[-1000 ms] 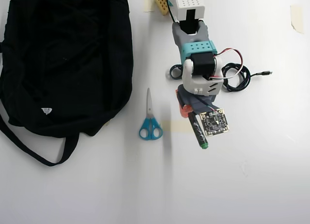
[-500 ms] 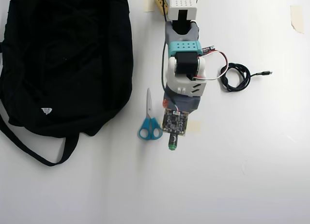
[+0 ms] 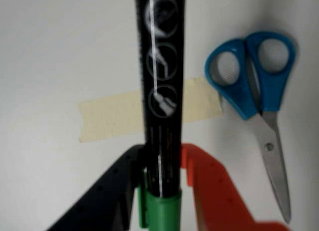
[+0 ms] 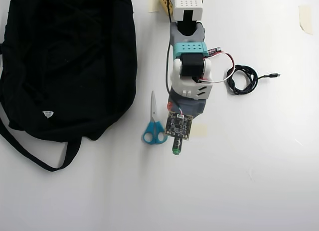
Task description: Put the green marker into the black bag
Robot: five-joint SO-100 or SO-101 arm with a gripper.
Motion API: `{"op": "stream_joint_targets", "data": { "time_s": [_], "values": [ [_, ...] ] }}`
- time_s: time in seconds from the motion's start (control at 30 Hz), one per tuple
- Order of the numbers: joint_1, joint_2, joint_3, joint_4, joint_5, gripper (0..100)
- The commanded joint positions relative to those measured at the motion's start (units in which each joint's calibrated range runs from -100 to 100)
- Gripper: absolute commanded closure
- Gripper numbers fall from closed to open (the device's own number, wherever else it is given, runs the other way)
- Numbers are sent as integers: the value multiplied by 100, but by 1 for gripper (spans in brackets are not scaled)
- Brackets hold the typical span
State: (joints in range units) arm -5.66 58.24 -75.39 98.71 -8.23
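Note:
My gripper (image 3: pixel 160 163) is shut on the green marker (image 3: pixel 159 86), with a black finger on its left and an orange finger (image 3: pixel 214 191) on its right in the wrist view. The marker's dark barrel runs up the frame and its green part (image 3: pixel 160 211) sits between the jaws. From overhead, the arm (image 4: pixel 189 76) points down the frame and the marker's green end (image 4: pixel 176 151) pokes out below the wrist camera board, just right of the scissors. The black bag (image 4: pixel 65 61) lies at the left, well apart from the gripper.
Blue-handled scissors (image 4: pixel 154 125) lie between the bag and the arm, and show at the right of the wrist view (image 3: pixel 259 101). A coiled black cable (image 4: pixel 242 80) lies right of the arm. A strip of tape (image 3: pixel 109 116) is stuck to the white table under the marker.
The arm has swung left with the marker, from near the cable to beside the scissors. Over the last half second it has hardly moved.

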Motion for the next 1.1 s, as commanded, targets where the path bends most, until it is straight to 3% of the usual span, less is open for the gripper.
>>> {"op": "stream_joint_targets", "data": {
  "time_s": [0.0,0.27,0.73,1.07],
  "values": [
    [-18,-156,-277,51,-63,98],
    [-85,-737,190,25,-16,98],
    [-197,-3334,3909,-1232,-21,98],
    [-205,-4504,5446,-1577,-21,98]
  ]
}}
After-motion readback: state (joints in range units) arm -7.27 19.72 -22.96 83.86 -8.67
